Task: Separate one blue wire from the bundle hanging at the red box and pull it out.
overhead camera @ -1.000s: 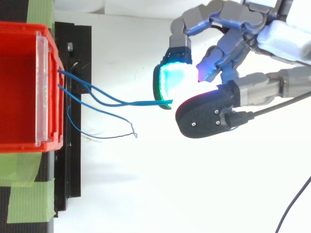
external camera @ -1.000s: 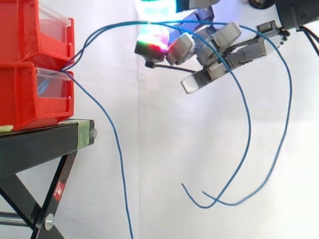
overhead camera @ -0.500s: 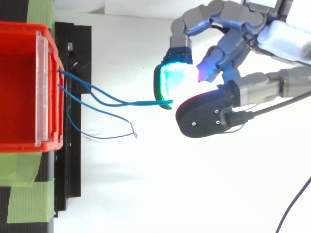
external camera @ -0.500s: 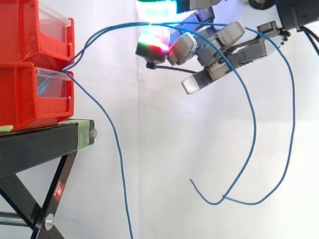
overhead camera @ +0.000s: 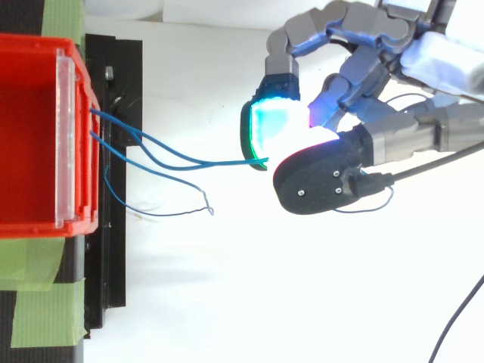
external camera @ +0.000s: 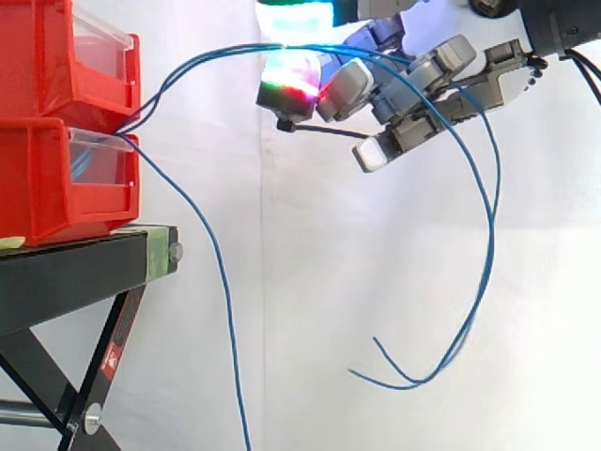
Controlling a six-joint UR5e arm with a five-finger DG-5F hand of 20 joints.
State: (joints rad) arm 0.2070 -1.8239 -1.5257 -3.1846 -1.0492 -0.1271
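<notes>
Our hand [external camera: 427, 89] stays clenched, its glowing pads pinching two blue wires [overhead camera: 219, 161] together. Over the last second it has stayed still in the side view, and the draped tails have only shifted a little under it at 6 o'clock. We judge the pull has not begun and no single wire is separated yet: both run off at 9 o'clock to the red box [external camera: 47, 188], where a third blue wire [external camera: 223, 282] hangs free toward 5 o'clock.
</notes>
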